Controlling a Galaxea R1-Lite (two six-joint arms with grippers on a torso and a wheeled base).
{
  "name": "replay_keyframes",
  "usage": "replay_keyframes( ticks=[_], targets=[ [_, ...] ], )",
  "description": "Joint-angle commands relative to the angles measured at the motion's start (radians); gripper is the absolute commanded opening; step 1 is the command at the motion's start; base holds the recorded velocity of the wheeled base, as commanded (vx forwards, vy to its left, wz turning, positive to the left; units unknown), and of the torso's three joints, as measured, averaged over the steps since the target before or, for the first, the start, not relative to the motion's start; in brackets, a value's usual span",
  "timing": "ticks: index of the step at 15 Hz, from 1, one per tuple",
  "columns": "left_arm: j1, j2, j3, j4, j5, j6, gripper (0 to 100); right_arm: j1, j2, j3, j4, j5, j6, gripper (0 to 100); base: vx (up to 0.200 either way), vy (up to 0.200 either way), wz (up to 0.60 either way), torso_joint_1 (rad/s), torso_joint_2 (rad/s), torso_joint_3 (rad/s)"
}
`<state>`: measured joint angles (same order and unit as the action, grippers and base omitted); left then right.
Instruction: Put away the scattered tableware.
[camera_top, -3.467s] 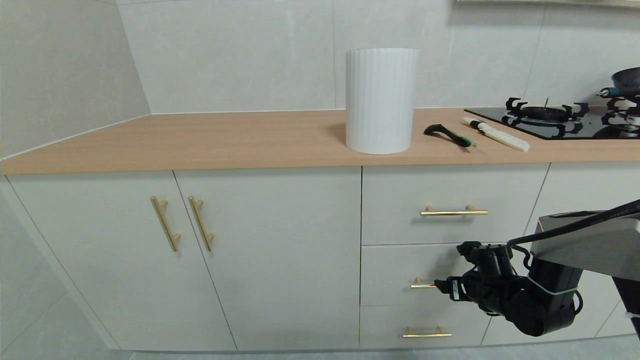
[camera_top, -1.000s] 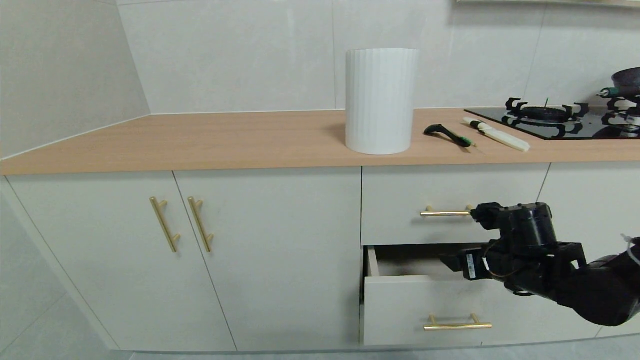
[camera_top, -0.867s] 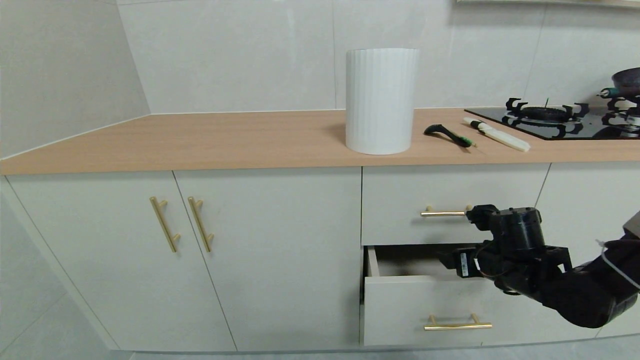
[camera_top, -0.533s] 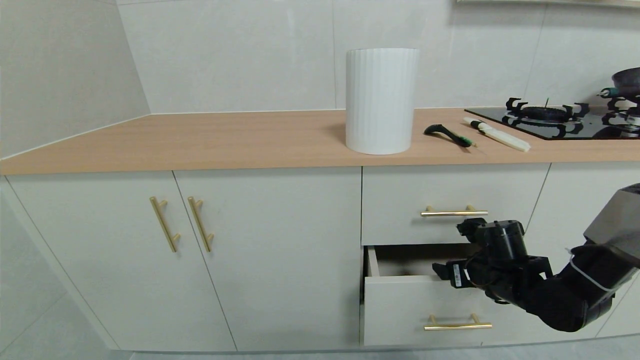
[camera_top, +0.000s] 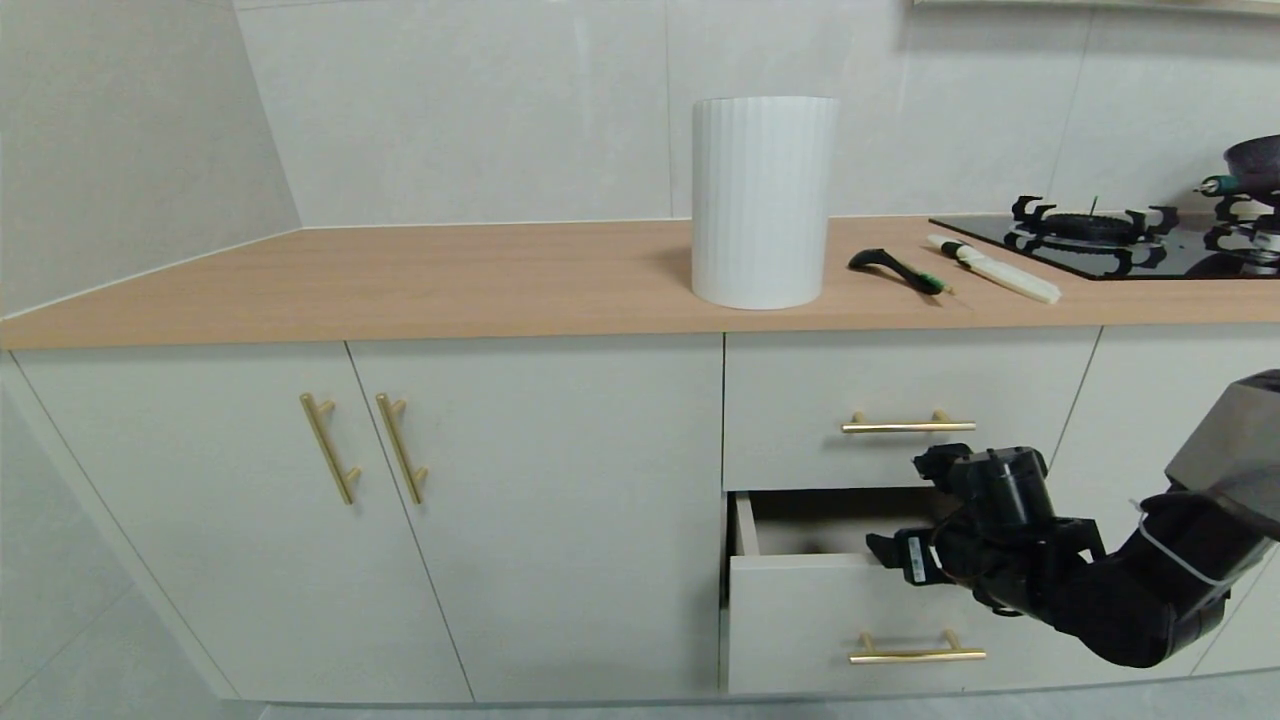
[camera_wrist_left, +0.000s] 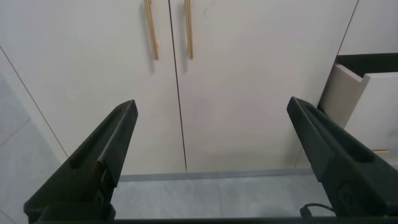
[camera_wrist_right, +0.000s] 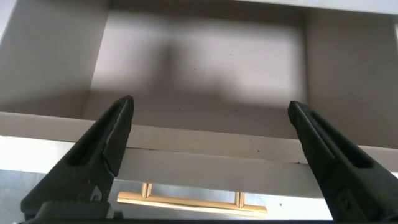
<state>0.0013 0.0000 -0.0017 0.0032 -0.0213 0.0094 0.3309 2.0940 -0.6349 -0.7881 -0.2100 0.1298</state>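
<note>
A black and green peeler (camera_top: 895, 268) and a white knife (camera_top: 995, 268) lie on the wooden counter (camera_top: 450, 275), to the right of a tall white ribbed canister (camera_top: 762, 200). Below them the middle drawer (camera_top: 800, 600) stands pulled out; its bare inside (camera_wrist_right: 205, 68) and gold handle (camera_wrist_right: 193, 200) show under the right wrist. My right gripper (camera_top: 910, 505) hovers open over the drawer's front edge, holding nothing. Its two fingers (camera_wrist_right: 106, 155) are spread wide. My left gripper (camera_wrist_left: 211, 162) is open too, low in front of the cabinet doors (camera_wrist_left: 177, 74).
A black gas hob (camera_top: 1100, 240) with a dark pan (camera_top: 1255, 160) sits at the counter's right end. The shut top drawer's handle (camera_top: 905, 425) is just above my right gripper. Two cabinet doors with gold handles (camera_top: 360, 445) are to the left. Tiled wall behind.
The middle drawer, shut 3.5 s ago with my right gripper at its handle, is now pulled out. Since a second ago the right gripper has shifted slightly down over the drawer.
</note>
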Motion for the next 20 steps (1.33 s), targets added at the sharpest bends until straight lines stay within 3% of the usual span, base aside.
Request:
replay_keyframes(
  ticks=[1, 5, 14, 20],
  targets=[
    [0.000, 0.000, 0.000, 0.000, 0.000, 0.000, 100, 0.000, -0.057, 0.007, 0.047, 0.008, -0.001, 100, 0.000, 0.000, 0.00, 0.000, 0.00, 0.000],
    [0.000, 0.000, 0.000, 0.000, 0.000, 0.000, 100, 0.002, -0.101, 0.007, 0.125, 0.011, -0.007, 100, 0.000, 0.000, 0.00, 0.000, 0.00, 0.000],
    [0.000, 0.000, 0.000, 0.000, 0.000, 0.000, 100, 0.022, -0.241, 0.012, 0.455, 0.043, -0.114, 100, 0.000, 0.000, 0.00, 0.000, 0.00, 0.000],
    [0.000, 0.000, 0.000, 0.000, 0.000, 0.000, 100, 0.079, -0.367, 0.011, 0.820, 0.032, -0.245, 100, 0.000, 0.000, 0.00, 0.000, 0.00, 0.000]
  ],
)
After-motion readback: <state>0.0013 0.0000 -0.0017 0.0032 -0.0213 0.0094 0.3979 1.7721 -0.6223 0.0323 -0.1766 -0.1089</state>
